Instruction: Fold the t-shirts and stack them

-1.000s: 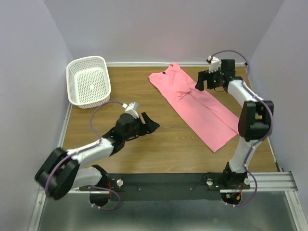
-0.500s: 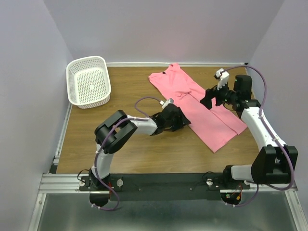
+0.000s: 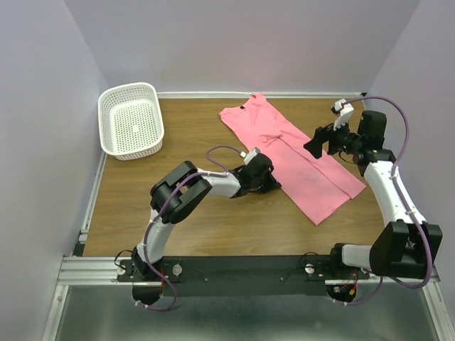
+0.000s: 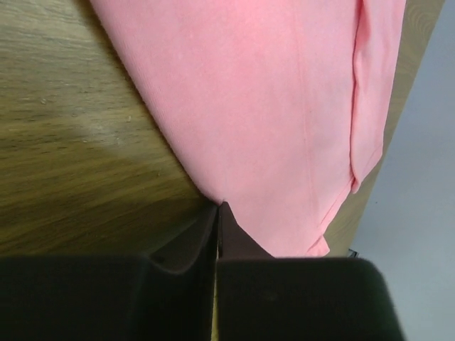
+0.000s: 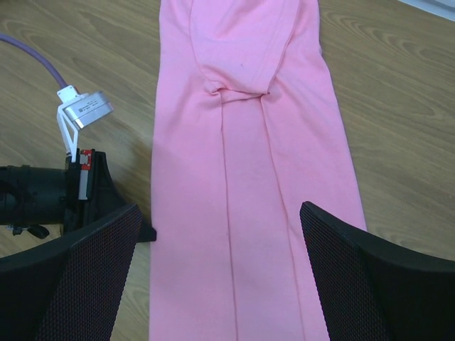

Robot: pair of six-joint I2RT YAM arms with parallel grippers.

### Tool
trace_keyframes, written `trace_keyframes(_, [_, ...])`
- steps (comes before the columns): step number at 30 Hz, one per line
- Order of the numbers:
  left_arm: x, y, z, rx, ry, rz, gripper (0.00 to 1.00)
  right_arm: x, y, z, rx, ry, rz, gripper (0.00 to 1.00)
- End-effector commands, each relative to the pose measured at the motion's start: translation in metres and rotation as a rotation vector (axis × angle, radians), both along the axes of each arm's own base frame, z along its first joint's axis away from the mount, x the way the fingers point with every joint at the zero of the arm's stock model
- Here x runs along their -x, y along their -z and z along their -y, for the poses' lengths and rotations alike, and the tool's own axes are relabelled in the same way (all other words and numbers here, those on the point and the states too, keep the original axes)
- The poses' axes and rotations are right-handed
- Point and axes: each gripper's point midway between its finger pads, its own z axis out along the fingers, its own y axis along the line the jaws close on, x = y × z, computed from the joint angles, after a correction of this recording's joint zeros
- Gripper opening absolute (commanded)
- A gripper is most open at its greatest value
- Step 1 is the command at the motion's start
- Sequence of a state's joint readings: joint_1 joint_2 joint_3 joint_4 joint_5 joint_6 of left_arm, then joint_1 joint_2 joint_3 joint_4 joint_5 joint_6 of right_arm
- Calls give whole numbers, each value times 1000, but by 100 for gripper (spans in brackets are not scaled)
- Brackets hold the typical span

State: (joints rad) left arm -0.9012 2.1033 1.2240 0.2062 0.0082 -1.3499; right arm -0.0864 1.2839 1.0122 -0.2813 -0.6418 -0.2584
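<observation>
**Item 1: t-shirt** (image 3: 291, 153). Salmon pink, already folded lengthwise into a narrow strip with the sleeves tucked in. It lies flat on the desk (image 3: 199, 135). Its long axis runs on a slant, from the collar at the far left end to the hem at the near right end. No second t-shirt is in view.

**Item 2: left gripper** (image 3: 269, 183). It sits at the t-shirt's left long edge, roughly midway along, low on the desk. The jaws are clenched, and the wrist view shows the edge of the cloth running into their tips, so it looks pinched. The t-shirt spreads away ahead of this gripper and to its right.

**Item 3: right gripper** (image 3: 320, 142). It hangs above the t-shirt's right long edge, opposite the left gripper. It is released, jaws wide apart, and touches nothing. In its wrist view the strip runs lengthwise between the two fingers, below them.

**Item 4: basket** (image 3: 128, 87). White and perforated, well apart from the t-shirt, off its collar end to the left.

**Note on the coming move.** The left arm is the nearer one and is already on the cloth. The fold probably has to go across the long axis, so each gripper needs an edge on its own side. The right gripper has yet to come down onto the edge below it.
</observation>
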Motion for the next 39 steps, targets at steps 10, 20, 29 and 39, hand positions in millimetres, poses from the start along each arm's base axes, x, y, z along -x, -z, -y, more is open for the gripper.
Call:
trace_keyframes(10, [42, 18, -77, -89, 29, 72, 0, 14, -5, -7, -67, -50, -4, 100])
trace_keyframes(20, [85, -4, -141, -90, 180, 198, 41, 20, -1, -16, -104, -104, -30, 100])
trace_keyframes(29, [-7, -104, -227, -115, 3, 506, 73, 28, 35, -35, -143, -281, -176, 100])
trace_keyframes(39, [-157, -45, -221, -206, 72, 386, 61, 33, 40, -36, -145, -284, -193, 100])
